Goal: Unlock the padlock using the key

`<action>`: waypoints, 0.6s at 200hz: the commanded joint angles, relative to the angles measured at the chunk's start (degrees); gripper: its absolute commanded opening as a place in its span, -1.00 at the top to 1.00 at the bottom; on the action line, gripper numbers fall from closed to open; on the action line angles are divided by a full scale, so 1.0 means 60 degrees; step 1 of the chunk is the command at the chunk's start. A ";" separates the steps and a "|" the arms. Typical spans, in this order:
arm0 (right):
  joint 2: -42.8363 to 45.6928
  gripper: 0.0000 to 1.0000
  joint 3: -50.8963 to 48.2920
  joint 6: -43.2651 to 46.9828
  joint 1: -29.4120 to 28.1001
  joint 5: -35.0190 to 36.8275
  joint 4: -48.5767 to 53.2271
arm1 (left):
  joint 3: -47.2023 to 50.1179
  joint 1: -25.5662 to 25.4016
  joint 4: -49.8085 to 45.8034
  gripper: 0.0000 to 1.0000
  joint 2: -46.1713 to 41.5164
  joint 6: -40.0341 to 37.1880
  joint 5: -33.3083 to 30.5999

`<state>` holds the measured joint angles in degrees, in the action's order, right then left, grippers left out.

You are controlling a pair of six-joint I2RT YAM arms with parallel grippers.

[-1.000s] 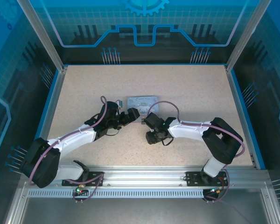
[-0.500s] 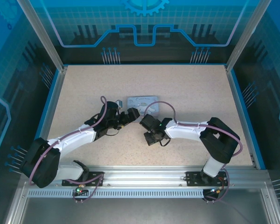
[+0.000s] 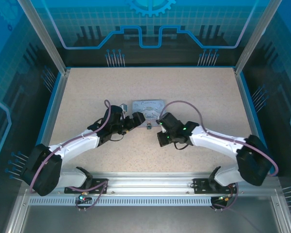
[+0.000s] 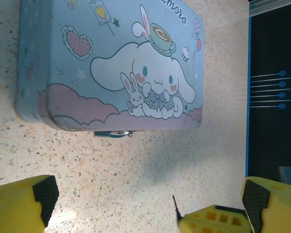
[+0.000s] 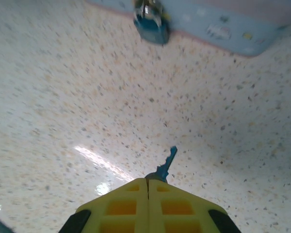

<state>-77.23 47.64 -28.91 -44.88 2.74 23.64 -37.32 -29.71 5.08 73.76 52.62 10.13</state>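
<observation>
Metal key (image 5: 166, 164) sat pinched between the fully closed jaws of the right gripper (image 5: 148, 187), only its slim blade poking out ahead and pointing toward the padlock (image 5: 152, 22). The padlock hung at the front edge of the pale blue tin (image 5: 233, 26) and rested low against the table (image 5: 63, 97), well apart from the key tip. The left gripper (image 4: 145, 204) hovered just in front of the tin, jaws spread wide and holding nothing. Judged risks: with nothing bracing it, the padlock would likely swing or skid aside when the key pressed on it, and the light tin might slide too. The grip covered so little of the key that it could pivot or slip on contact. Keyhole orientation could not be read from the blurred wrist view, so misalignment seemed likely.
</observation>
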 commanded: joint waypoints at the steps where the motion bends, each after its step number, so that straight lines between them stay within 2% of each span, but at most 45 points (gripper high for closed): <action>1: 0.0897 1.00 -0.0500 0.0228 0.0676 -0.1461 -0.0612 | 0.0054 0.0070 0.0260 -0.98 -0.0232 0.0256 0.0605; 42: 0.2149 1.00 -0.0879 0.0552 0.1723 -0.3118 -0.1213 | -0.0201 -0.0059 0.0806 -0.98 -0.0013 0.0877 0.1227; 86: 0.2110 1.00 -0.1004 0.0388 0.2061 -0.3253 -0.1375 | -0.0706 -0.0473 0.0927 -0.98 0.0765 0.1092 0.1199; 120: 0.2098 1.00 -0.1182 -0.0139 0.2061 -0.3542 -0.2002 | -0.0462 -0.0773 0.2285 -0.97 0.1455 0.2031 0.1368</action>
<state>-64.49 41.82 -27.44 -32.99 -15.59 15.57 -40.10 -33.17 12.16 79.90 59.77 16.43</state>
